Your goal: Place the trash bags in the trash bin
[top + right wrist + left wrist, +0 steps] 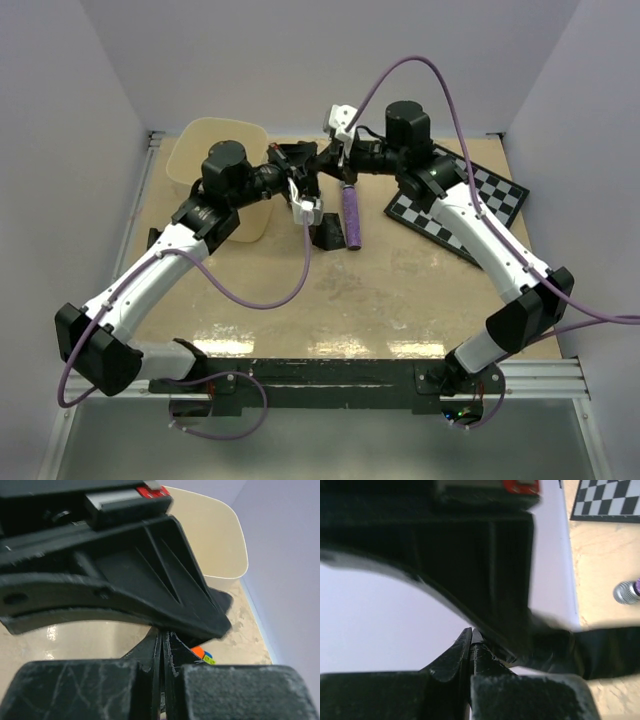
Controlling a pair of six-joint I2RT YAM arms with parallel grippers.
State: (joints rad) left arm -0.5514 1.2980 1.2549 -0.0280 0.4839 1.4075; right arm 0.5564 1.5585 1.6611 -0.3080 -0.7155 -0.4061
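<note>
The cream trash bin (200, 150) stands at the back left and shows in the right wrist view (220, 540). My left gripper (308, 172) and right gripper (330, 160) meet tip to tip just right of the bin, above the table. The dark, crinkly trash bag (325, 232) hangs below them as a small bunch. In the left wrist view my jaws (471, 632) are shut and the glossy bag film (605, 650) stretches off to the right from the tips. In the right wrist view my jaws (164, 635) are pressed shut under the other gripper's body.
A purple glittery cylinder (351, 218) lies on the table right of the bag, its end visible in the left wrist view (627, 591). A black-and-white chequered board (470, 195) lies at the back right. A small orange and green object (201, 655) lies on the table.
</note>
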